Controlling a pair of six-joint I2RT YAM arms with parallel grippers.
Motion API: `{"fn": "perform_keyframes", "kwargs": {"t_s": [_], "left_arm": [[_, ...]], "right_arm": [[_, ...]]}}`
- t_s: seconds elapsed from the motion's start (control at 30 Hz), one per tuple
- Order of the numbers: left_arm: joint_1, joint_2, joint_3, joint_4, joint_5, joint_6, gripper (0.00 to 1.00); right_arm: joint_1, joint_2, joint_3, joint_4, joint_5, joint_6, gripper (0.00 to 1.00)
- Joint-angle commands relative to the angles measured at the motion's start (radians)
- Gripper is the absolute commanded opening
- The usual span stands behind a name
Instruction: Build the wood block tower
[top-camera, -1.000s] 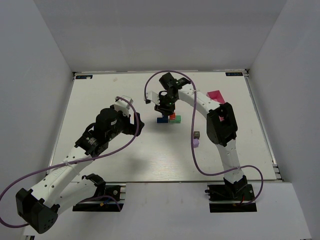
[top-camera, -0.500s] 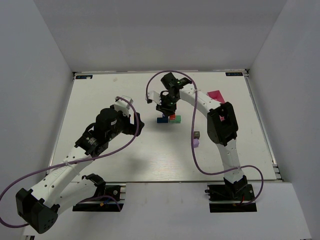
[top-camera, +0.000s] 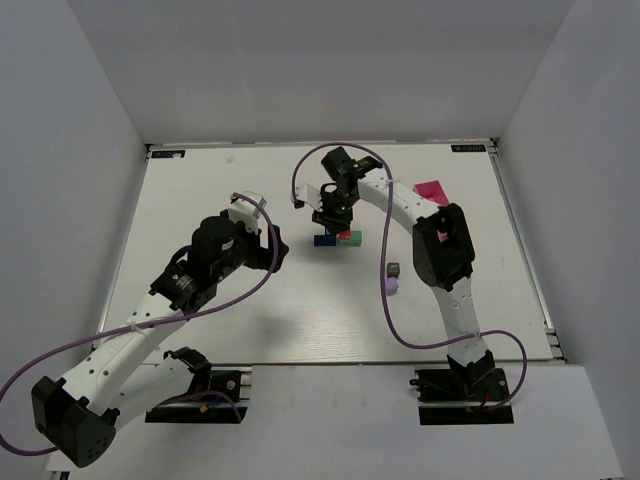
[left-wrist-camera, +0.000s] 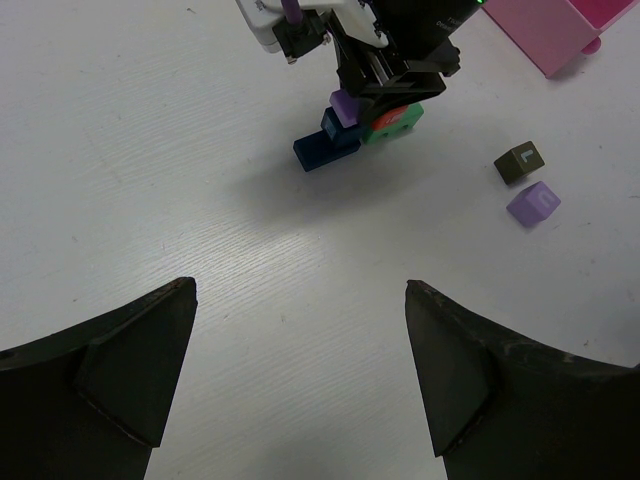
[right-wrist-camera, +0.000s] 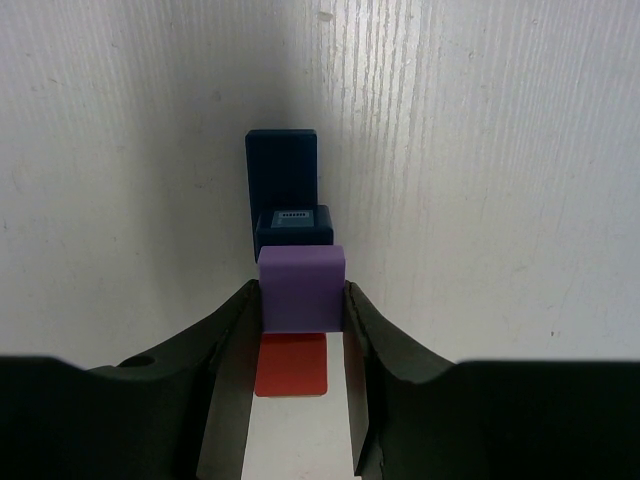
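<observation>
Tabletop white and grained, wood blocks mid-table, grey walls

From here the table reads as a white board with a fine wood-like grain, with a soft sheen where the light catches it. The purple block wears smooth, flat paint with a dull sheen. The red block and dark blue block next to it look like the same painted wood. On either side of the purple block, the fingers of the right gripper are matt black plastic. Well apart from the purple block, the pink tray looks like smooth plastic.
</observation>
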Motion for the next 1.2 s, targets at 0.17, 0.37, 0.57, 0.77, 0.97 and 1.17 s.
{"fn": "perform_keyframes", "kwargs": {"t_s": [0.17,0.37,0.57,0.77,0.97,1.17], "left_arm": [[0.004,-0.012,0.001,0.014,-0.004,-0.003,0.94],[0.004,-0.012,0.001,0.014,-0.004,-0.003,0.94],[0.004,-0.003,0.001,0.014,-0.004,-0.003,0.94],[0.004,-0.003,0.001,0.014,-0.004,-0.003,0.94],[0.004,-0.003,0.001,0.014,-0.004,-0.003,0.94],[0.004,-0.003,0.001,0.014,-0.004,-0.003,0.94]], "right_arm": [[-0.002,0.008,-0.009,0.009,-0.017,-0.011,0.22],[-0.009,0.010,-0.009,0.010,-0.017,-0.009,0.27],[-0.003,0.010,-0.012,0.010,-0.019,-0.011,0.32],[0.000,0.011,-0.014,0.011,-0.019,-0.011,0.35],[0.000,0.010,-0.020,0.010,-0.019,-0.012,0.39],[0.001,0.008,-0.023,0.008,-0.017,-0.014,0.53]]}}
